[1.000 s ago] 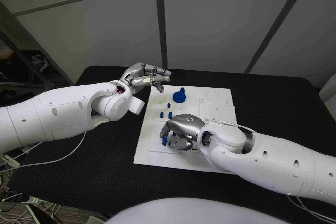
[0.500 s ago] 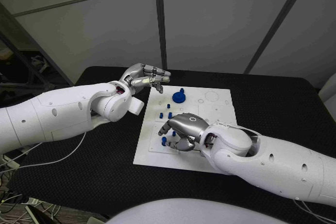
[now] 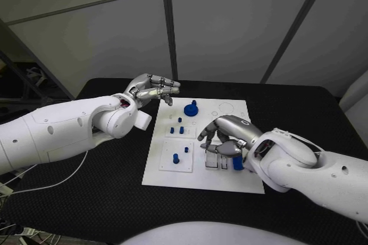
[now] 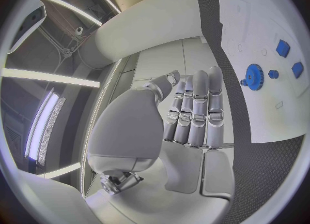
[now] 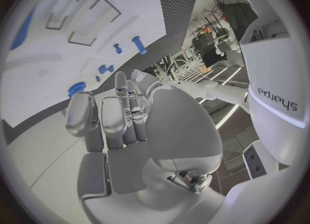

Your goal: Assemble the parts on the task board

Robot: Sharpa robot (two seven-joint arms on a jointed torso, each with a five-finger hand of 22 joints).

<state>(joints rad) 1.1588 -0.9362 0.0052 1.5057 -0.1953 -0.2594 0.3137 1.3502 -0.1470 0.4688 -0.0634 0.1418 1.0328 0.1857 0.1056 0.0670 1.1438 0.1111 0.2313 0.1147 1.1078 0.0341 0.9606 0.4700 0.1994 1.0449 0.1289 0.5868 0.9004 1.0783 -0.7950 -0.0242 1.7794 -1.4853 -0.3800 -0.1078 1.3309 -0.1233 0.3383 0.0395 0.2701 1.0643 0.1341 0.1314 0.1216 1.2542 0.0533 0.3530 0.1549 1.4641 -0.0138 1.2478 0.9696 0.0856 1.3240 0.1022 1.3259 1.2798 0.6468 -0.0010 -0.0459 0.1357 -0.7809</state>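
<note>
Head view: the white task board (image 3: pixel 201 170) lies mid-table, a blue gear (image 3: pixel 191 109) near its far edge, small blue pegs (image 3: pixel 175 158) toward its left side. The right hand (image 3: pixel 224 140) hovers over the board's middle, fingers curled, empty, a blue block (image 3: pixel 237 163) just beside it. The left hand (image 3: pixel 152 88) hangs off the far-left corner.

Left wrist view: fingers (image 4: pixel 194 111) held together, holding nothing, beside the board's gear (image 4: pixel 254 76).

Right wrist view: fingers (image 5: pixel 123 110) bent above the board (image 5: pixel 77 53), nothing grasped.

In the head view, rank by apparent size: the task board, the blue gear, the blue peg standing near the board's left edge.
1. task board
2. blue gear
3. blue peg
</note>
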